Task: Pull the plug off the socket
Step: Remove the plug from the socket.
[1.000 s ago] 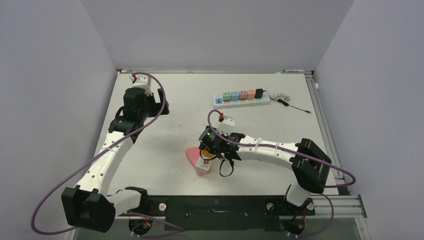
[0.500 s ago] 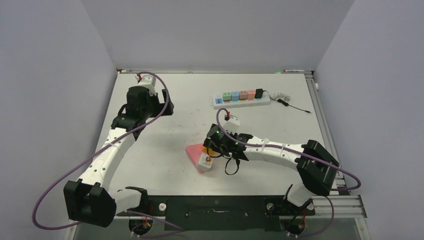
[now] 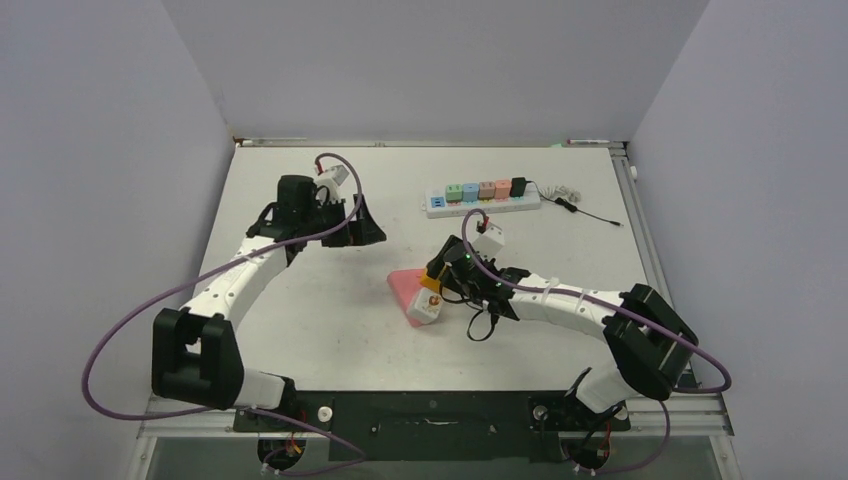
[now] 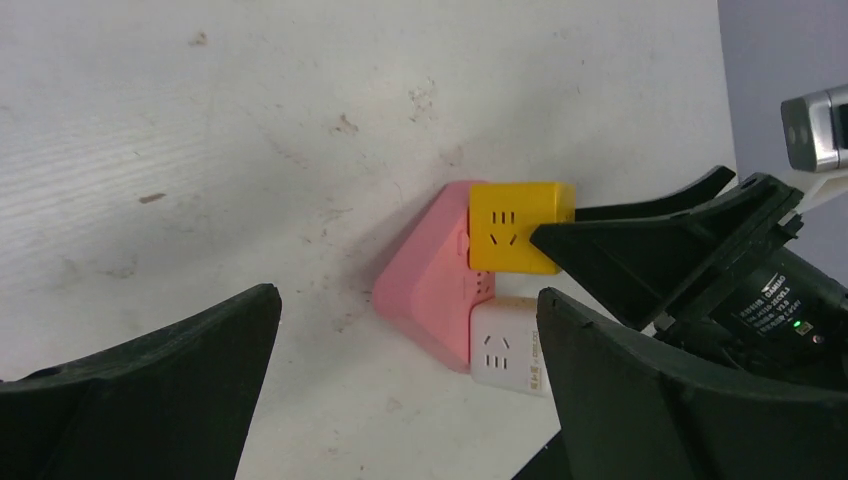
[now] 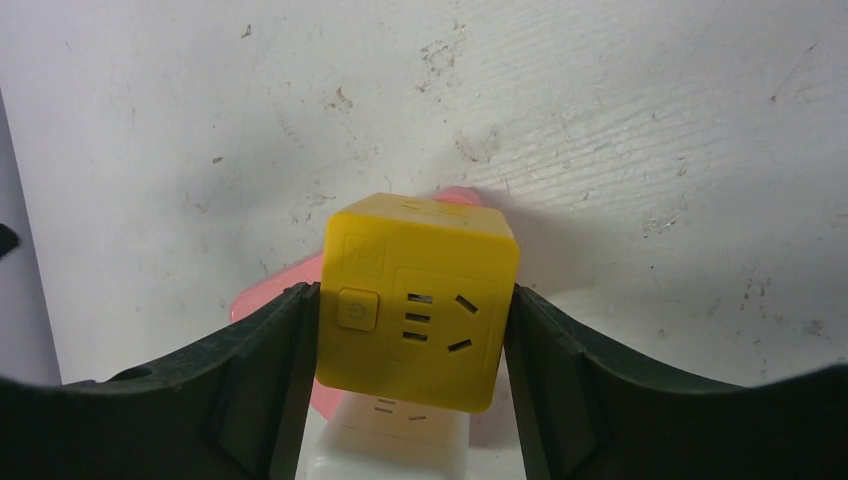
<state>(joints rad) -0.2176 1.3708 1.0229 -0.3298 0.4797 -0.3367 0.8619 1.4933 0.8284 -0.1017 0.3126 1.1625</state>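
The right claw (image 5: 410, 300) is clamping the yellow cube-shaped plastic plug (image 4: 520, 225), still seated in the pink triangular plastic socket block (image 4: 425, 285) on the white bench (image 3: 330, 330); the pull is not yet made. The left claw (image 3: 362, 232) is hovering wide open near the block.

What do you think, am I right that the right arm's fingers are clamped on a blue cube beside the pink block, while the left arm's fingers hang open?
Not quite: it is a yellow cube, not a blue one. The right wrist view shows the right arm's fingers pressed on both its sides, beside the pink block; the left arm's fingers are open.
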